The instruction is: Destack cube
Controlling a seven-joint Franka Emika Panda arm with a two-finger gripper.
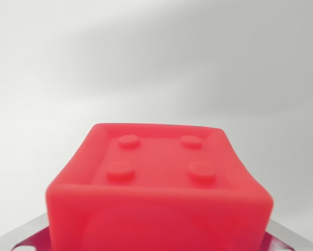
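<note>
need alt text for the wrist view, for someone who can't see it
A red cube fills the lower middle of the wrist view, close up and blurred, with four round studs showing on a recessed face. Behind it is a plain pale grey background; metal edges peek out at the bottom corners.

Red cube (159, 183): smooth, matt-to-satin moulded material resembling soft plastic or rubber, with four low round studs. Pale desk (156, 63) beyond: plain, matt, featureless. Grey edges at the lower corners: material indistinct.
</note>
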